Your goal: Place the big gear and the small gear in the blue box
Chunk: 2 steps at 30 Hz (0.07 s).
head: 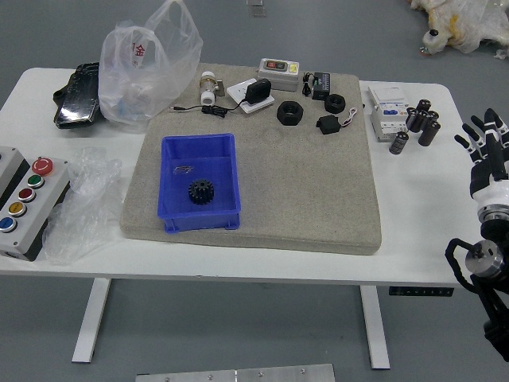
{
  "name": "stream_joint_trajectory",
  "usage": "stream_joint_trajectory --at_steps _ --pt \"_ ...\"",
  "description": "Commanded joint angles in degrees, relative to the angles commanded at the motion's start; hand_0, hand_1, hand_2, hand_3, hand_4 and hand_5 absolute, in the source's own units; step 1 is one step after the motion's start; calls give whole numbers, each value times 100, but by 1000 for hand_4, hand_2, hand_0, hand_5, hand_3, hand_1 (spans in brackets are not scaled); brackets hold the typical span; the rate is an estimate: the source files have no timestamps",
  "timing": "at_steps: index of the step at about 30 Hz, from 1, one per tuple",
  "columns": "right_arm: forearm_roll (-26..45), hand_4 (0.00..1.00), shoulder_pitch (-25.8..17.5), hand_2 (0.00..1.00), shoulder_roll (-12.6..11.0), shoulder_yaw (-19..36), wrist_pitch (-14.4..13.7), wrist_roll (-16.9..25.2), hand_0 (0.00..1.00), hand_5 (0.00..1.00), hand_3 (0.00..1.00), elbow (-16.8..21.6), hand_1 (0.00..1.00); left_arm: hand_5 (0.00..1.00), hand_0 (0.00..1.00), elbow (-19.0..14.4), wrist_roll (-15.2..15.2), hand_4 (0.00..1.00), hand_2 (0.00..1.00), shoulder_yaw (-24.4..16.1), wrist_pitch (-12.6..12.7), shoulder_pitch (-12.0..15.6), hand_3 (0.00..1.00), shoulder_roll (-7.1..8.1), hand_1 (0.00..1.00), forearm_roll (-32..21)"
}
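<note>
At the right edge, my right hand (pixel 487 145) is over the table's right side, fingers spread and holding nothing, well apart from the blue box. The blue box (pixel 174 211) stands on the left part of the grey-beige mat. Inside it lies a black toothed gear (pixel 201 191), near the middle. Near the back of the box floor is a small, flat, greyish piece (pixel 183 169); whether it is a gear I cannot tell. My left hand is out of view.
Behind on the mat (pixel 318 183) are black rings (pixel 290 113), an adapter (pixel 258 91) and a white fitting (pixel 208 87). Dark cylinders (pixel 400 143) stand by a white box (pixel 390 111). Plastic bags (pixel 147 68) and a button panel (pixel 36 199) are left.
</note>
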Motion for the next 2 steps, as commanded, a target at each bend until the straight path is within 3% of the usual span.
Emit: stream_joint_trajectory --at_steps 2 --pt "276 685 10 612 55 -61 155 40 583 362 701 59 635 306 662 -3 1 659 537 2 -4 2 675 -2 570 18"
